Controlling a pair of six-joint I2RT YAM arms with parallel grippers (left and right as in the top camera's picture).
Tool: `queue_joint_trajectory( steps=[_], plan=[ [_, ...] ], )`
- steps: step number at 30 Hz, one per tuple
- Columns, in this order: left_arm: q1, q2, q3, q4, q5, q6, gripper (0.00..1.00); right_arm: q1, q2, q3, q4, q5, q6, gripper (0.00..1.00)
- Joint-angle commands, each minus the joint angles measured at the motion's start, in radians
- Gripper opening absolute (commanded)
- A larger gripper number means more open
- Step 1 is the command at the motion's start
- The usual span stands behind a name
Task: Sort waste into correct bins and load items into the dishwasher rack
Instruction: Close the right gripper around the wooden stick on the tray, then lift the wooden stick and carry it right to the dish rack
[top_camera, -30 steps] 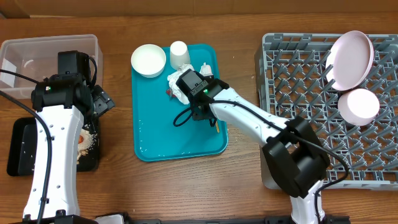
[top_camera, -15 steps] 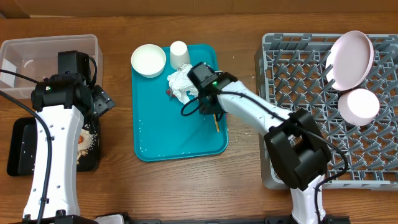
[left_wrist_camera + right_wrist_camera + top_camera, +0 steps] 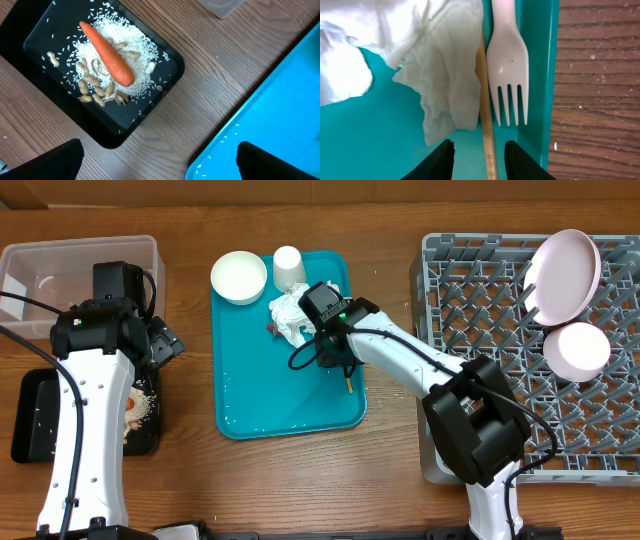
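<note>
My right gripper [image 3: 481,161] is open low over the teal tray [image 3: 380,140], and its jaws straddle the thin wooden stick [image 3: 486,120]. The white plastic fork [image 3: 507,75] lies just right of the stick, and the crumpled white tissue [image 3: 430,65] lies left of it. From overhead the right gripper [image 3: 335,345] is beside the tissue [image 3: 288,315] and a small red scrap [image 3: 272,328]. My left gripper [image 3: 160,165] is open and empty over bare wood. The black tray [image 3: 150,95] holds the carrot [image 3: 107,55] and beige scraps. A plate [image 3: 565,275] and a bowl [image 3: 583,350] stand in the grey rack [image 3: 490,290].
The clear tub [image 3: 80,270] stands behind the black tray [image 3: 35,415] at far left. A white bowl [image 3: 239,276] and a white cup [image 3: 289,266] sit at the teal tray's [image 3: 290,410] back edge. The left gripper [image 3: 165,345] hangs between the black and teal trays.
My right gripper has shifted right and slightly back over the teal tray, towards its right edge, uncovering more of the tissue. The left arm has not moved.
</note>
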Motion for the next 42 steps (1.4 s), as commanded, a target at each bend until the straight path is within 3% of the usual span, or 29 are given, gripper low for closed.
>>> queue_joint_trajectory(
  steps=[1,8,10,16,30,35,42],
  plan=[
    [0.002,-0.003,0.011,0.002,0.001,0.012,1.00,0.000,0.040,0.012,0.003,-0.005,-0.003,0.37],
    [0.002,-0.003,0.011,0.002,0.001,0.012,1.00,0.000,0.046,0.012,0.007,-0.005,-0.003,0.36],
    [0.002,-0.003,0.011,0.002,0.001,0.011,1.00,0.000,0.050,0.011,0.006,-0.005,-0.003,0.31],
    [0.002,-0.003,0.011,0.002,0.001,0.012,1.00,0.000,0.066,0.010,0.003,-0.009,-0.002,0.04],
    [0.002,-0.003,0.011,0.002,0.001,0.012,1.00,-0.019,0.039,0.062,-0.116,-0.139,-0.008,0.04],
    [0.002,-0.003,0.011,0.002,0.001,0.012,1.00,-0.045,-0.038,0.065,-0.129,-0.283,-0.064,0.04],
    [0.002,-0.003,0.011,0.002,0.001,0.012,1.00,-0.103,-0.164,0.065,-0.217,-0.321,-0.091,0.04]
  ],
)
